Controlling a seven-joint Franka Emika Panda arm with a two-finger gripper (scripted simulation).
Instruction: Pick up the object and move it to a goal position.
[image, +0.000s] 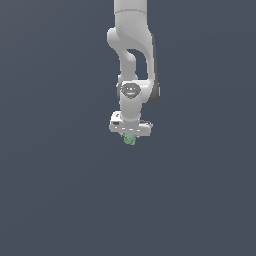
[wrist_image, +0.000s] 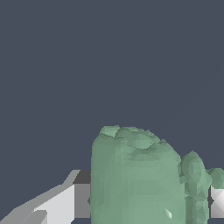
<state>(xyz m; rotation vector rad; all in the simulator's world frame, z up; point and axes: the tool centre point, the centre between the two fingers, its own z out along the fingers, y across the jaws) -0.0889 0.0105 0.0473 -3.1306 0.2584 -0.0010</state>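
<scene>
Under the arm, at six o'clock, my gripper (image: 130, 134) is closed on the object (image: 130, 139) — fingers (wrist_image: 65, 203) pressing both flanks. I'd carry slowly and smoothly — no jerks — toward the goal.

No legible text, label, brand, number or sign appears in either view; the arm (image: 131, 60) bears only small, unreadable marks.

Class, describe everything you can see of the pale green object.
The pale green object is a small, lumpy mass with a bumpy, matte surface and a knobbly side lobe. It sits between the fingers of the white claw, which press against both its sides. In the exterior view it peeks out just beneath the claw.
</scene>
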